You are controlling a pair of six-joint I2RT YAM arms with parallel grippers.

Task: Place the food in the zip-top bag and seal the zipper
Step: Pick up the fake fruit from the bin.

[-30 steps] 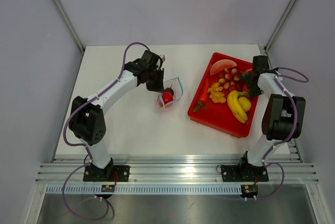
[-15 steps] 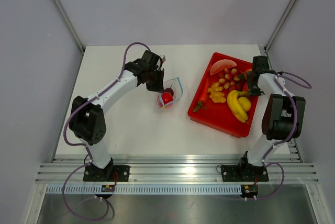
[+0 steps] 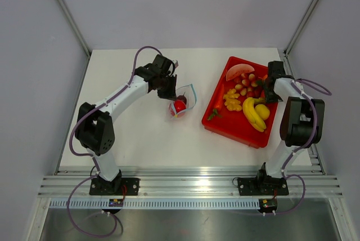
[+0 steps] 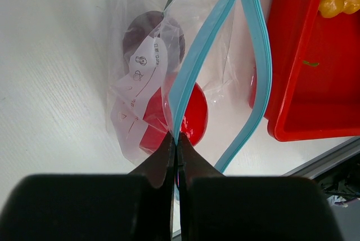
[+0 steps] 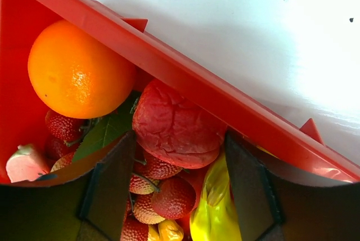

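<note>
Left gripper point(image 4: 175, 138) unchanged: pinched on the zipper point(image 4: 194, 61), holding the zip-top bag point(image 4: 126, 114) mouth open beside the red tray point(image 5: 197, 77). Tomato point(image 4: 194, 116) and purple fruit point(image 4: 140, 32) already inside. Right gripper point(image 5: 180, 142) has shifted at the tray's far corner, jaws apart but narrowing around a wrinkled red fruit point(image 5: 174, 120), no clear grip. Probably another pick, so sealing waits.
</note>
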